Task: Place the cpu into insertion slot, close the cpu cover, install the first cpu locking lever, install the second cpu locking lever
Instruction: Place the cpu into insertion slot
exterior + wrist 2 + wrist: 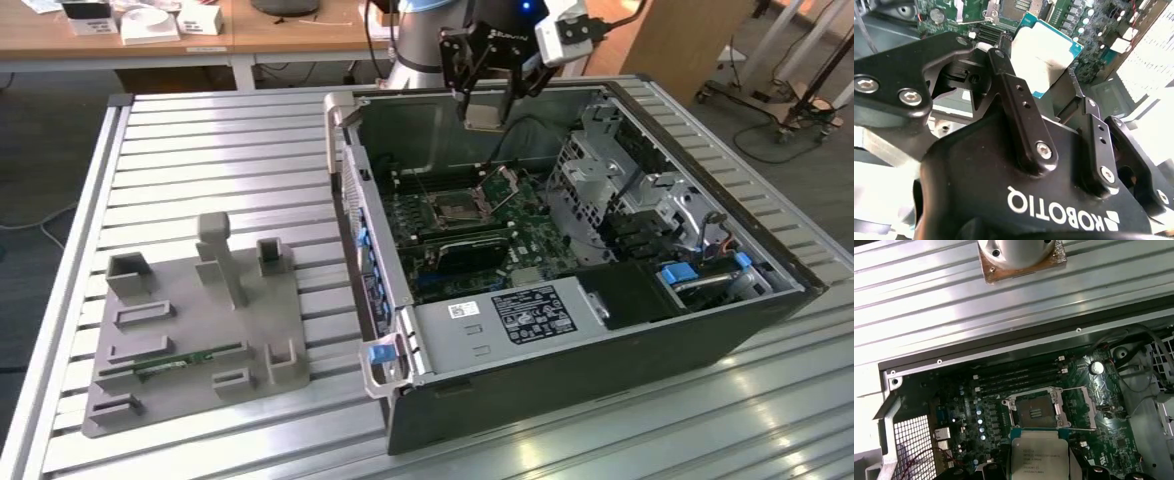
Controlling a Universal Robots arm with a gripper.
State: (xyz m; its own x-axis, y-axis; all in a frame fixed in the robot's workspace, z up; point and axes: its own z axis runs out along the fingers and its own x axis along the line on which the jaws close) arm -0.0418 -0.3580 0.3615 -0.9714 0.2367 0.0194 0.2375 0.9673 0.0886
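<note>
My gripper (pixel 485 112) hangs over the inside of the open computer case. In the second wrist view it (pixel 1036 67) is shut on the cpu (pixel 1046 52), a flat square chip with a silvery top, held by two opposite edges. The cpu (pixel 1038 457) hovers above the green board, apart from the insertion slot (pixel 1034 412), whose dark pin field lies bare inside a silvery rim. In the exterior view the insertion slot (pixel 454 210) sits mid-board. Beside it the cpu cover (pixel 507 183) stands swung up on its hinge.
The case (pixel 601 330) lies on its side on a slatted metal table (pixel 214 150). A drive cage (pixel 627 200) fills the case on the exterior view's right. Black memory slots (pixel 1019 375) run beside the socket. A grey fixture plate (pixel 187 330) holds a green memory stick (pixel 174 362).
</note>
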